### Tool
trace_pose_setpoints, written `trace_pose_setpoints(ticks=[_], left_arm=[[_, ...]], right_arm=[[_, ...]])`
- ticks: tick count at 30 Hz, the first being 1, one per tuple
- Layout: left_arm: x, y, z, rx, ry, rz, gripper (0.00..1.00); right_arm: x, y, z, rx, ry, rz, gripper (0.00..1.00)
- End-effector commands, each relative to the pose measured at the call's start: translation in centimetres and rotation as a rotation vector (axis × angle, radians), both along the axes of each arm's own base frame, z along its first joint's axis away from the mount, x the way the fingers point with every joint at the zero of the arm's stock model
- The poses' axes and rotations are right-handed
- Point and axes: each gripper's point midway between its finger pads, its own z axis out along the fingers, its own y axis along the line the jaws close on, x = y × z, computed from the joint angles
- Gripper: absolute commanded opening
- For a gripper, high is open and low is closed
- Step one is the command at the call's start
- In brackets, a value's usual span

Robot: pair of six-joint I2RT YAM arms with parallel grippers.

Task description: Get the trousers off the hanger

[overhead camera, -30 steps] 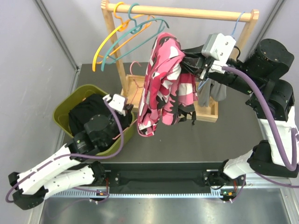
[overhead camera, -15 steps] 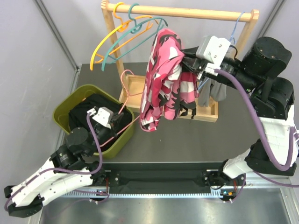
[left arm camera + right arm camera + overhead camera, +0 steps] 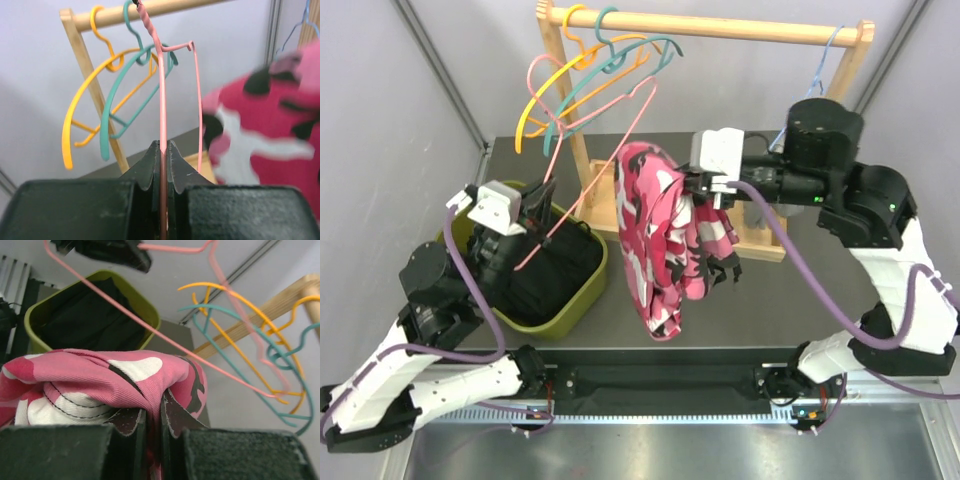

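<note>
1. Top external view gives you the whole scene: the pink patterned trousers [image 3: 655, 240] hang in a bunch from the right gripper [image 3: 692, 190], over the dark table [image 3: 770, 300] and in front of the wooden rail [image 3: 720, 25].
2. You can see in the right wrist view that the right gripper [image 3: 161, 412] is closed and pinches a fold of the trousers [image 3: 100, 375] between its two fingers.
3. The trousers are off the pink hanger [image 3: 605, 160]. In the top view its long wire runs just to the left of their upper part, and no cloth lies over it.
4. The left gripper [image 3: 544, 205] is closed on this pink hanger and holds it up above the green bin [image 3: 585, 300].
5. In the left wrist view the left gripper [image 3: 162, 150] clamps one thin wire of the pink hanger [image 3: 161, 100], and the wire stands nearly upright between the fingers.
6. The hook of the pink hanger is close to the left end of the rail, but you cannot tell whether it touches the wood.
7. A yellow hanger [image 3: 530, 120] and a teal hanger [image 3: 610, 75] hang on the rail beside that hook, and a blue hanger [image 3: 825, 55] hangs at the right end.
8. The bin holds black clothing [image 3: 535, 270].
9. Whether the lower end of the trousers touches the table, you cannot tell from these views.
</note>
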Motion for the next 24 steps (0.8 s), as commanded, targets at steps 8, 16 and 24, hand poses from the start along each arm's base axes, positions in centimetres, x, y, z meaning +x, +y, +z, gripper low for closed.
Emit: trace_pose_setpoints(ticks=[8, 16, 24], left_arm=[[0.3, -0.3, 10.4, -0.196, -0.177, 0.015, 0.00], [-0.6, 3.0, 15.1, -0.298, -0.252, 0.095, 0.00], [-2.2, 6.4, 16.7, -0.332, -0.290, 0.140, 0.00]], right_arm=[[1.1, 5.3, 1.8, 0.117, -0.039, -0.028, 0.00], [3.8, 11.9, 3.2, 0.285, -0.037, -0.196, 0.00], [4.0, 18.6, 2.9, 0.481, -0.029, -0.280, 0.00]])
